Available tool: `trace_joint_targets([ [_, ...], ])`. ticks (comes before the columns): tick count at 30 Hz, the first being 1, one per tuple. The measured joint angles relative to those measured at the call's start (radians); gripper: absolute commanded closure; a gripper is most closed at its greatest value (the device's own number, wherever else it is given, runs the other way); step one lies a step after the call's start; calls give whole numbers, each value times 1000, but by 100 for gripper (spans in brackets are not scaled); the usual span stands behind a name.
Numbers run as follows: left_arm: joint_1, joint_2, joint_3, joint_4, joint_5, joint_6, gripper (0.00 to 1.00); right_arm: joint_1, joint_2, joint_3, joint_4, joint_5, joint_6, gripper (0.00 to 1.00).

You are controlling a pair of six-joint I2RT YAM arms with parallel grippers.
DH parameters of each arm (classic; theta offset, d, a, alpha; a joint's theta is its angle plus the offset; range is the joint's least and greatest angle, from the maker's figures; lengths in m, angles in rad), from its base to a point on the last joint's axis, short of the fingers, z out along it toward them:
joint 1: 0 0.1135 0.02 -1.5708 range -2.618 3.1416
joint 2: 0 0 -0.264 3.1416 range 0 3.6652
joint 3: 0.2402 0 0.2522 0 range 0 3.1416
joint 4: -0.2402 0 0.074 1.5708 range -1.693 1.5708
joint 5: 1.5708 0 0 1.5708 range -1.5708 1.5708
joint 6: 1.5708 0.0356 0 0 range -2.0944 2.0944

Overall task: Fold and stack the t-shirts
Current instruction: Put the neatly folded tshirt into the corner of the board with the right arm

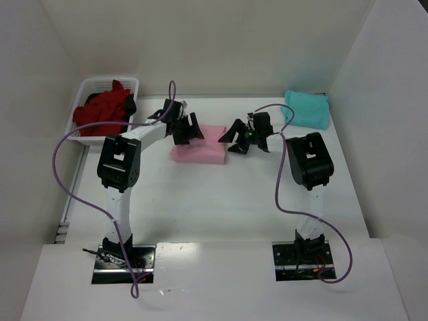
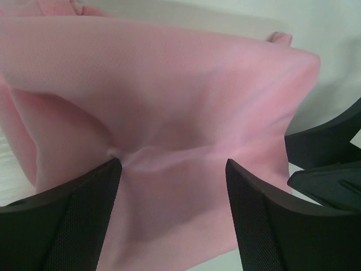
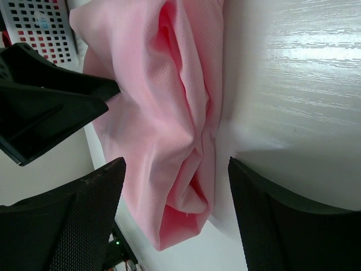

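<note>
A light pink t-shirt point(image 1: 200, 148) lies folded in a long block at the middle of the table. My left gripper point(image 1: 187, 130) is open over its left end; the pink cloth point(image 2: 169, 113) fills the space between its fingers. My right gripper point(image 1: 244, 142) is open at its right end, fingers on either side of the folded edge point(image 3: 180, 141). A folded teal t-shirt point(image 1: 307, 108) lies at the back right. Dark red t-shirts point(image 1: 101, 114) are piled in the basket.
The white lattice basket point(image 1: 90, 88) stands at the back left against the wall, and also shows in the right wrist view point(image 3: 42, 25). White walls enclose the table on the left, back and right. Purple cables loop from both arms.
</note>
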State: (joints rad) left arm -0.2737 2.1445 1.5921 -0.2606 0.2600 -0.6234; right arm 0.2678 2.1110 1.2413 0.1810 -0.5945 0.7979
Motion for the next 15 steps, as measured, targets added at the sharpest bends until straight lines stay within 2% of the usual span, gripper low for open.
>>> trace_joint_targets([
  [7,0,22,19,-18,-3,-18,18,17,5,32,-51,37,25,19],
  [15,4,62,54,-14,68,-47,18,31,9,41,-57,54,49,19],
])
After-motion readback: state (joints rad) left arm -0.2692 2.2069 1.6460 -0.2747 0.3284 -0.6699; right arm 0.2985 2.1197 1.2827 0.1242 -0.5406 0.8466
